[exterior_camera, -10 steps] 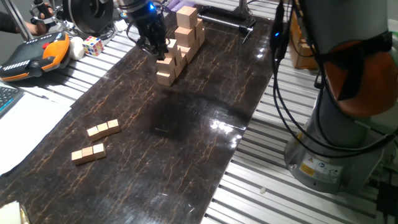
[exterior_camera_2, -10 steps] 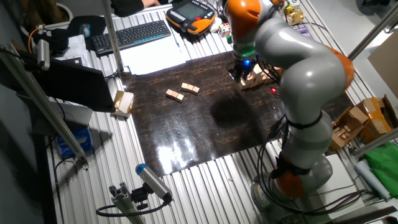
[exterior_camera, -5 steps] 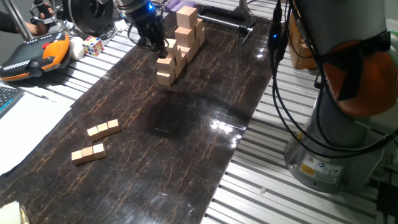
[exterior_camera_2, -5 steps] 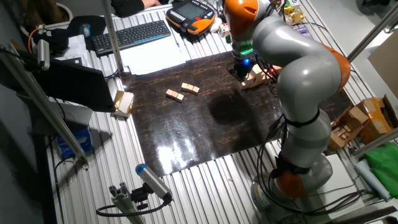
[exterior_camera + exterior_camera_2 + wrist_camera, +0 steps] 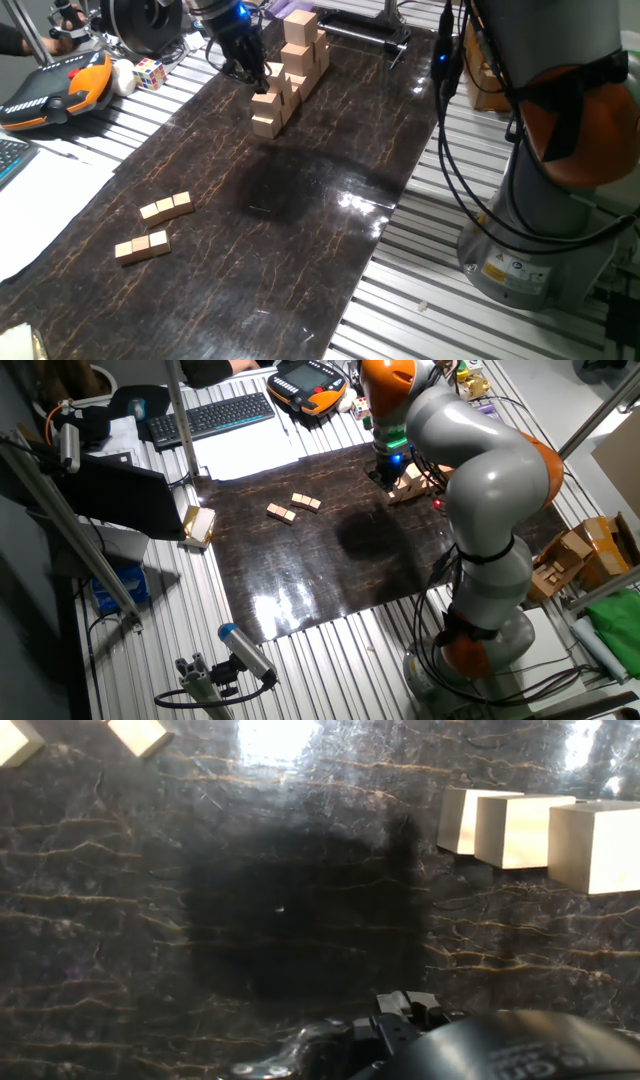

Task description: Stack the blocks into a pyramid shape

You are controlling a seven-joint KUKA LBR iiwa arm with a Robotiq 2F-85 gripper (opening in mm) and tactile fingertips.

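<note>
One grey and orange arm (image 5: 470,480) reaches over the dark marbled surface (image 5: 270,220), the largest thing on the rig. Its end effector (image 5: 243,55), lit by a blue light, hangs at the far end of the surface, just beside the stepped stack (image 5: 288,70). Its fingers are closed; whether they touch a block cannot be told from any view.

The stepped stack is one heap of pale wooden blocks rising in steps toward the far edge; its blocks overlap, so an exact count is not possible. In the hand view three of them (image 5: 530,828) stand in a row, pale, square-edged and plain-faced.

The blocks of the task are six that can be counted, small light-tan cubes, unmarked. They lie near the left edge of the surface, well apart from the stack, in two short rows: a row of three (image 5: 166,208) and, nearer the front corner, another row of three (image 5: 141,246). Cubes within each row touch; the rows lie near each other but apart.

Off the surface to the left sit one orange and black pendant (image 5: 52,92), one keyboard (image 5: 215,417) and one multicoloured puzzle cube (image 5: 150,72). No writing is legible.
</note>
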